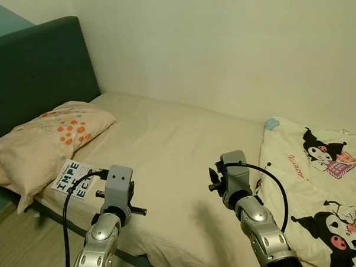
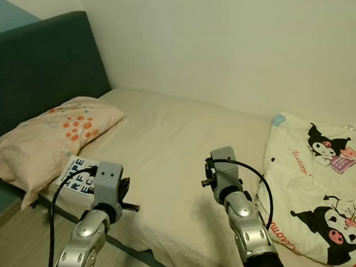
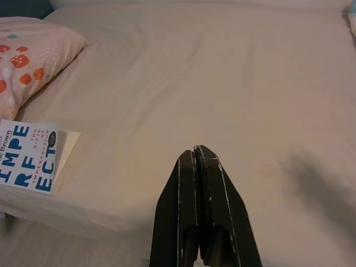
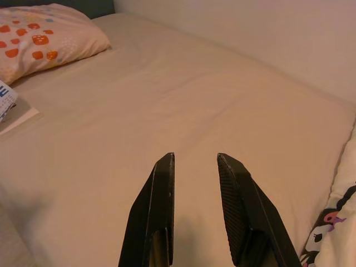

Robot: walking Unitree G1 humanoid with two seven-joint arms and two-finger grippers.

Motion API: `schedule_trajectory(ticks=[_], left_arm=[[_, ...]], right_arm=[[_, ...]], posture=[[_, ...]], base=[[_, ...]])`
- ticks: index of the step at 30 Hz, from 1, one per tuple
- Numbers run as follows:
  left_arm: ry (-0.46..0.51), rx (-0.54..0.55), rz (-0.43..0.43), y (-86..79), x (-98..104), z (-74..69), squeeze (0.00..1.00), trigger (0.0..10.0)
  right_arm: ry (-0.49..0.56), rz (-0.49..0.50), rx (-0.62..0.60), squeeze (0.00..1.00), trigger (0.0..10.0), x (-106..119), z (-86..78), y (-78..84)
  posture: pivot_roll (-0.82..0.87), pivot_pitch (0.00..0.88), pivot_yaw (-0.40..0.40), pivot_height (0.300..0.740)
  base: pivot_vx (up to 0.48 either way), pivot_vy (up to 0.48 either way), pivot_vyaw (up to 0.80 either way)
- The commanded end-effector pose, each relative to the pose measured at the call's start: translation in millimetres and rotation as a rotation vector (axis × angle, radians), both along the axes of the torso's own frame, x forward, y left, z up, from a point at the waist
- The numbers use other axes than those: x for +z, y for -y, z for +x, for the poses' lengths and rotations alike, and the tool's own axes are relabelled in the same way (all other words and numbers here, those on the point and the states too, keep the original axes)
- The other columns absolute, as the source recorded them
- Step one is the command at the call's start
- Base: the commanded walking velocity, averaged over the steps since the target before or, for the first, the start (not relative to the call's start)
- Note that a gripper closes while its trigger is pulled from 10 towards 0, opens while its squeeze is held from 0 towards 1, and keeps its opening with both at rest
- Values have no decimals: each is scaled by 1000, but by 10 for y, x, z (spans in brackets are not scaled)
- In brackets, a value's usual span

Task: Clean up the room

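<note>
Head views: a book (image 1: 73, 179) is seen lying flat on the bed (image 1: 167, 146) near its edge, just beside the pillow (image 1: 45, 139). A cartoon-print blanket (image 1: 316, 192) is spread on the robot's right. Both arms are held out over the mattress edge.

Left wrist: left gripper (image 3: 196, 157) is seen with jaws pressed together, nothing between them, over bare sheet; book lies off to one side.

Right wrist: right gripper (image 4: 194, 160) is seen with jaws apart, empty, above the sheet.
</note>
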State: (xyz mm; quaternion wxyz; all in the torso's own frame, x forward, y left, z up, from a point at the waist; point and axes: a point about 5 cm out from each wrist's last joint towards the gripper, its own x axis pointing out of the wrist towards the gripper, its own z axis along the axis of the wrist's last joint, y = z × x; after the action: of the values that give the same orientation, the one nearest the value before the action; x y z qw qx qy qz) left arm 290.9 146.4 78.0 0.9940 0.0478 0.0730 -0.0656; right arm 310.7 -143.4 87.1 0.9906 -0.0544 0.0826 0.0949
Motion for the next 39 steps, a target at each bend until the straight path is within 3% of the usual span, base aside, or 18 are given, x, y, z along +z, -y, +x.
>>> schedule_trajectory(ticks=[1,13,39], left_arm=[[-2,-5,26,-11,-20,-14,0,10000],[-8,-5,20,-4,-36,-15,0,10000],[-3,19,8,-27,-44,-33,0,10000]], right_arm=[[-5,0,-13,0,10000,-8,-16,18],[-21,20,-21,0,10000,-27,-33,19],[-36,40,-4,0,10000,-27,-25,-7]], posture=[[-100,41,-1,723],[-101,40,2,723],[-99,22,-19,723]], base=[[0,0,0],[0,0,0],[0,0,-797]])
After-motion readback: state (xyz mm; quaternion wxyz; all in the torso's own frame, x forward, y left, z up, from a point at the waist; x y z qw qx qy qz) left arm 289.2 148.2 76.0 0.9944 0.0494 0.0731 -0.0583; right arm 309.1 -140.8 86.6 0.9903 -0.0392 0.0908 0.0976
